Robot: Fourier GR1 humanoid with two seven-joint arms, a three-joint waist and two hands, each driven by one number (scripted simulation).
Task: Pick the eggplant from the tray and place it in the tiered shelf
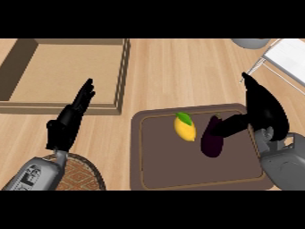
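The eggplant [212,139] lies on the brown tray [181,176], toward the tray's 2 o'clock side. A lemon [185,127] lies just beside it, at its 9 o'clock.

The right hand [264,107] is at the tray's 3 o'clock edge. Its long fingers point up toward 12 o'clock, and its thumb [229,125] reaches out to touch the top end of the eggplant. The fingers are not wrapped around it yet, so the hand is spread apart and holds nothing.

The left hand [69,120] rests at 9 o'clock, fingers straight and up, next to a wooden box [56,107]. A woven mat [82,176] shows under its arm.

The shelf [297,60] looks like the white thing with thin rails at 1 o'clock, far from the tray. Only part of it shows.

The eggplant is probably light and a bit firm, with smooth, shiny skin that may slip. It is long and fat in the middle. I think the best place to hold it is around the fat middle, with fingers on one side and thumb on the other. Holding only the tip could let it tip or slide out. The lemon is close, so the fingers should take care not to bump it.
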